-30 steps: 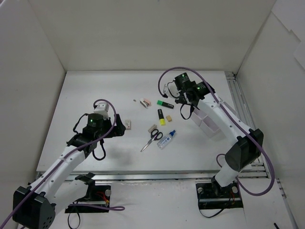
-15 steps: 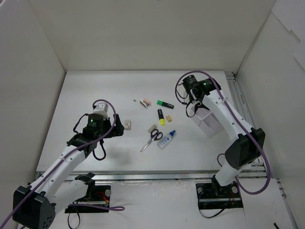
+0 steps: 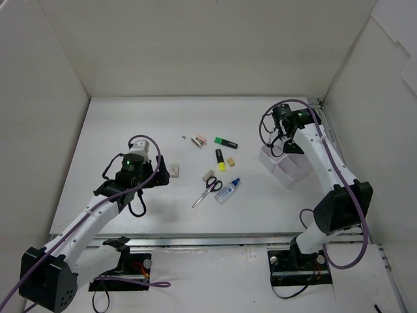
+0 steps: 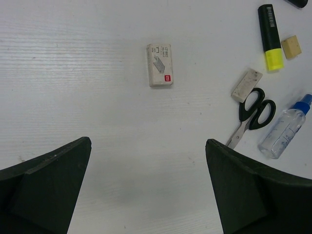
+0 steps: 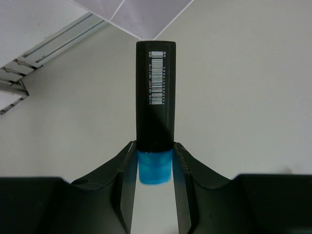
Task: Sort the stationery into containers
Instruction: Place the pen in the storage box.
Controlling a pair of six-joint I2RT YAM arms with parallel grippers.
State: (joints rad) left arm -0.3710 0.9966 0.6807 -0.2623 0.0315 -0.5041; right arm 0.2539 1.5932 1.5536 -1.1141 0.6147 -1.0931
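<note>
My right gripper [image 5: 155, 146] is shut on a blue highlighter [image 5: 155, 97], black-bodied with a blue cap, which sticks out past the fingertips. In the top view that gripper [image 3: 279, 138] hangs over the far end of the white tray [image 3: 290, 176]. My left gripper [image 4: 147, 144] is open over bare table, with a labelled beige eraser [image 4: 160, 71] ahead of it. Further right lie a yellow highlighter [image 4: 270, 36], a small eraser [image 4: 291, 46], another eraser [image 4: 246, 85], black-handled scissors [image 4: 253, 114] and a glue bottle [image 4: 285, 131]. A green highlighter [image 3: 226, 141] lies farther back.
Small pink and dark items [image 3: 199, 139] lie at the back of the cluster. White walls enclose the table on three sides. A metal rail [image 3: 326, 130] runs along the right edge beside the tray.
The right arm has swung to the right, from near the tray's left edge to above the tray, carrying the blue highlighter. The left arm has barely moved.
</note>
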